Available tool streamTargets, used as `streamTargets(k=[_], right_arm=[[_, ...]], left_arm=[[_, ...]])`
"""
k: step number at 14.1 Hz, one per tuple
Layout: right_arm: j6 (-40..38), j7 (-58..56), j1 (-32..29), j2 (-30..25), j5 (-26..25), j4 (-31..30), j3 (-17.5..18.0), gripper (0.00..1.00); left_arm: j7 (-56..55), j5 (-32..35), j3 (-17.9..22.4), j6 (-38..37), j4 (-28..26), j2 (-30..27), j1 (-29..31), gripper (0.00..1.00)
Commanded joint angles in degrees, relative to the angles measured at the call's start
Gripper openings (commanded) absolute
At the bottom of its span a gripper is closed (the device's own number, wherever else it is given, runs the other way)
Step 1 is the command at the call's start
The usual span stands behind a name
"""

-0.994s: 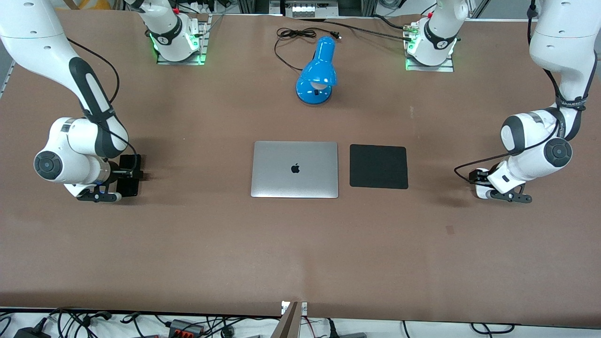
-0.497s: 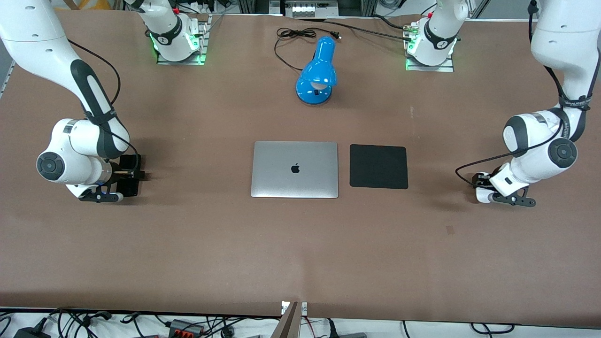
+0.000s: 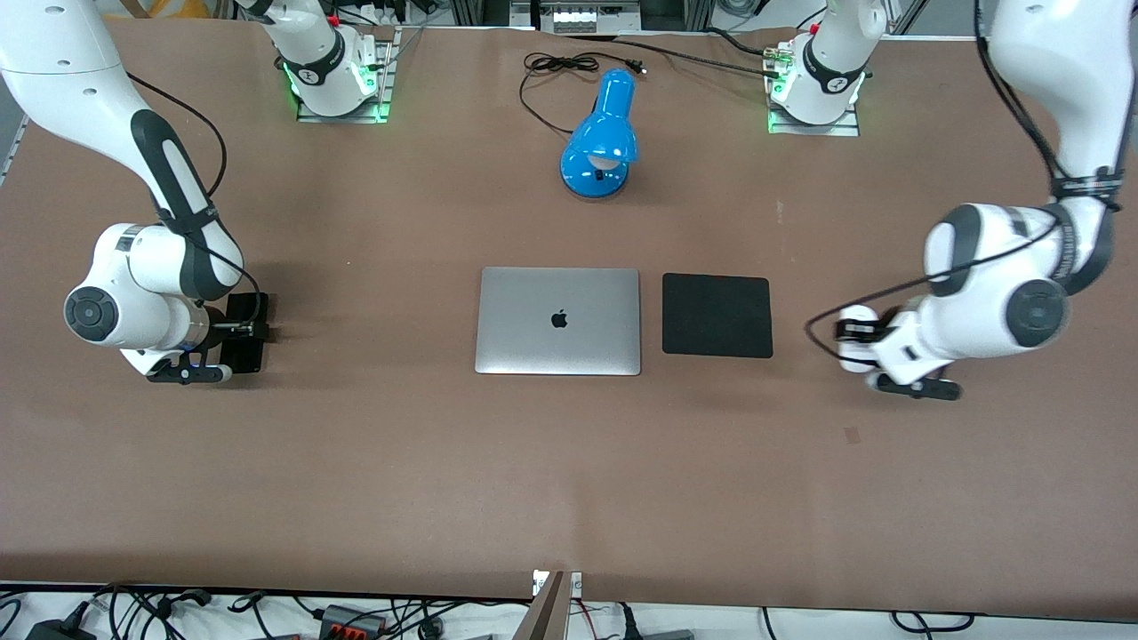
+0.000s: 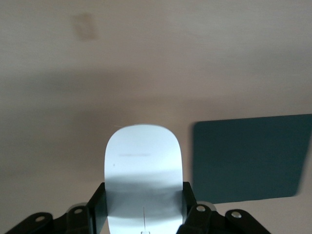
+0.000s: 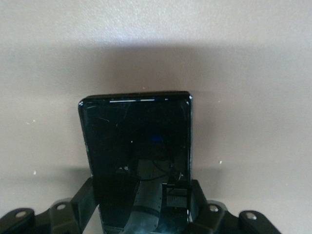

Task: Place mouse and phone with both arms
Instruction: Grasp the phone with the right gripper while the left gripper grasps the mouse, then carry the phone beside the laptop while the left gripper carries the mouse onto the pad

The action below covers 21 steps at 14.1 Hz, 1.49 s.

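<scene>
Left gripper (image 4: 144, 214) clamps the white mouse (image 4: 143, 178) between its fingers, up in the air at the centre right of the front view, just beside the black mouse pad (image 3: 717, 315). Right gripper (image 5: 141, 204) pinches the black phone (image 5: 139, 156) by its edges at centre left, over bare table (image 3: 569, 480). Between them: closed laptop (image 3: 557, 321), with the blue lamp (image 3: 602, 135) above it in the frame.
</scene>
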Motion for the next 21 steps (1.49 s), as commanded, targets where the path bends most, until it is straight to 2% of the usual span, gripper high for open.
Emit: streamTargets(k=[1, 4, 7, 8, 13, 15, 17, 18, 19, 20, 21], right_arm=[[-3.9, -0.8, 1.0, -4.3, 0.1, 0.1, 0.8, 0.16], [-4.2, -0.5, 1.5, -4.7, 0.2, 1.2, 4.5, 0.16], [-4.2, 5.9, 2.4, -4.3, 0.2, 2.3, 10.2, 0.15], [-4.2, 9.4, 3.7, -4.2, 0.2, 2.6, 11.2, 0.15], [-3.5, 22.1, 13.0, -1.4, 0.3, 4.8, 11.3, 0.15], [-3.3, 25.5, 14.9, -0.1, 0.4, 5.7, 11.4, 0.15], [-3.5, 26.9, 16.6, 0.7, 1.4, 6.4, 11.4, 0.15], [-3.3, 27.1, 18.0, 1.3, 2.7, 6.4, 11.4, 0.16], [-3.3, 26.8, 18.8, 1.5, 2.9, 6.5, 11.3, 0.16], [-3.0, 26.7, 19.5, 2.1, 2.8, 6.6, 11.3, 0.16], [-2.6, 26.8, 20.2, 2.5, 2.9, 6.6, 11.3, 0.16]], left_arm=[[-10.5, 1.4, -5.6, 0.5, -1.9, 0.6, 0.2, 0.34], [-18.4, 7.8, -5.8, 7.9, -5.2, 1.2, -4.0, 0.34], [-24.0, 8.5, -6.4, 25.5, -16.9, 1.2, -4.9, 0.34], [-26.4, 8.5, -6.7, 28.9, -19.4, 1.0, -6.2, 0.34], [-27.8, 8.6, -6.7, 29.8, -19.9, 1.9, -7.1, 0.34], [-28.0, 8.6, -6.7, 29.8, -19.9, 2.0, -7.4, 0.37], [-28.0, 8.6, -6.7, 29.8, -19.9, 2.1, -7.4, 0.52], [-28.0, 8.6, -6.7, 29.8, -19.8, 2.5, -7.4, 0.67], [-27.9, 8.6, -6.7, 29.8, -19.9, 2.6, -7.4, 0.86], [-28.0, 8.6, -6.7, 29.7, -19.9, 2.7, -7.4, 0.98], [-27.9, 8.6, -6.7, 29.7, -19.8, 2.6, -7.4, 1.00]])
